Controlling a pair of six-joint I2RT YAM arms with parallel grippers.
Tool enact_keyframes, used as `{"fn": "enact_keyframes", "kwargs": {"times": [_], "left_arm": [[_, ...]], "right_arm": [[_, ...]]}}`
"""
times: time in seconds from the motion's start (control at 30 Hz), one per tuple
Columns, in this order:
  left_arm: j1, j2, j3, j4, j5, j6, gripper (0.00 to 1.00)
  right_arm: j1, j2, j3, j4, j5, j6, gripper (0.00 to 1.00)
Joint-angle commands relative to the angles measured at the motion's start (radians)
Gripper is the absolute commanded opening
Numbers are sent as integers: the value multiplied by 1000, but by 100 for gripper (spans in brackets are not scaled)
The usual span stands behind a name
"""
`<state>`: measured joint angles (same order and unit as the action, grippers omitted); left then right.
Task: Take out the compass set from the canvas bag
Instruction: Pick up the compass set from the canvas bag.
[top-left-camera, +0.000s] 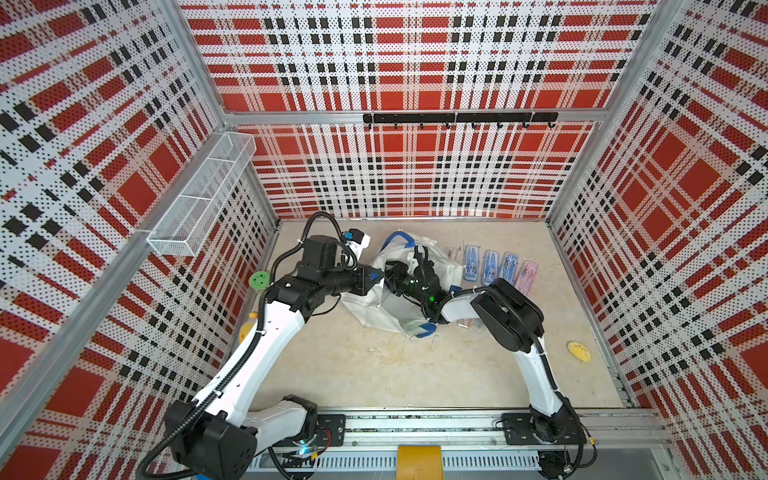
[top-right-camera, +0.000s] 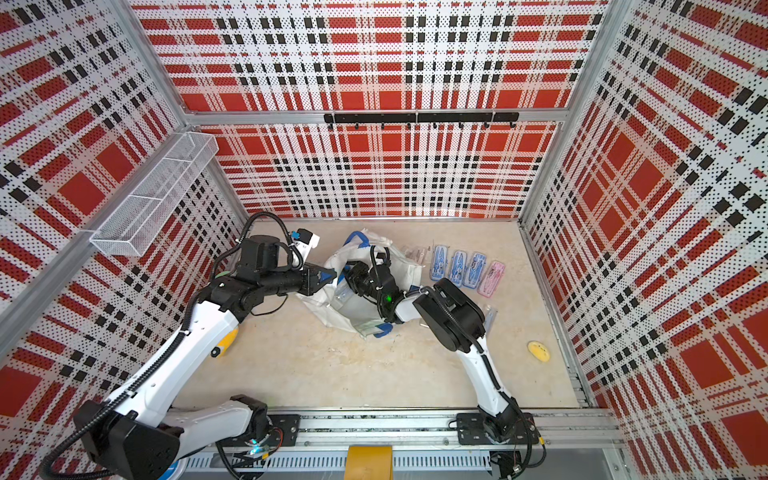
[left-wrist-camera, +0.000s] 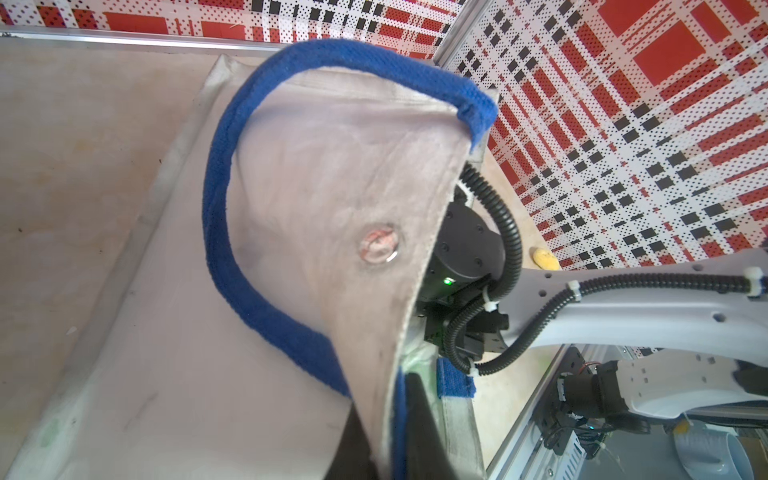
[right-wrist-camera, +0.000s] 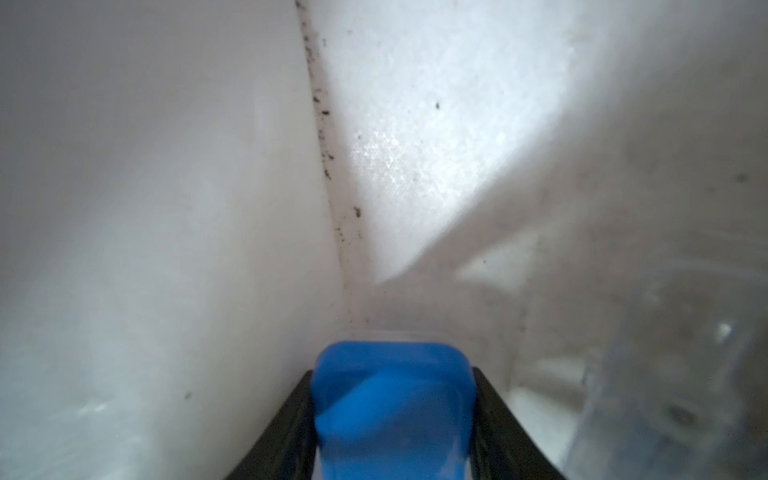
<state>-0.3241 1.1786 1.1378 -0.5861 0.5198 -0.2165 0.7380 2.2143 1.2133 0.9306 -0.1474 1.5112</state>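
Mid-frame, inside the limp canvas bag (top-left-camera: 374, 311), the right gripper (right-wrist-camera: 392, 372) clamps the blue compass set (right-wrist-camera: 395, 415) across its width; probably a light, stiff, slippery case. The left gripper (left-wrist-camera: 386, 440) pinches the bag's rim.

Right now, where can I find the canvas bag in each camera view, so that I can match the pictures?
Both top views: canvas bag just below the picture's centre.
Left wrist: fills the centre, its edge pinched by the left claw.
Right wrist: seen from inside; its white walls fill the picture behind the blue case in the right claw.
Shared landmark: the blue strap handle; the right wrist view does not show it.
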Motion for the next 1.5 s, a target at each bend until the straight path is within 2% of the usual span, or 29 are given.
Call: {"fn": "enact_keyframes", "kwargs": {"times": [0.0,0.17,0.37,0.63,0.97,1.23,1.47], "left_arm": [[13,-28,-8,41,-4,-10,0],[13,-27,-22,72,-82,-39,0],[59,-32,-37,95,-164,-61,0],[99,-46,-76,137,-114,-64,0],[98,-71,-101,155,-70,-64,0],[77,-83,-118,148,-77,-49,0],[59,-60,-111,147,-100,-35,0]], "right_arm": [[-3,-83,-27,119,10,7,30],[15,-133,-67,89,19,17,29],[30,-204,-120,22,12,2,28],[18,-379,-202,-167,0,-99,28],[-44,-574,-171,-494,5,-266,27],[-125,-715,-123,-787,-11,-380,26],[-226,-832,-110,-989,-105,-443,26]]}}
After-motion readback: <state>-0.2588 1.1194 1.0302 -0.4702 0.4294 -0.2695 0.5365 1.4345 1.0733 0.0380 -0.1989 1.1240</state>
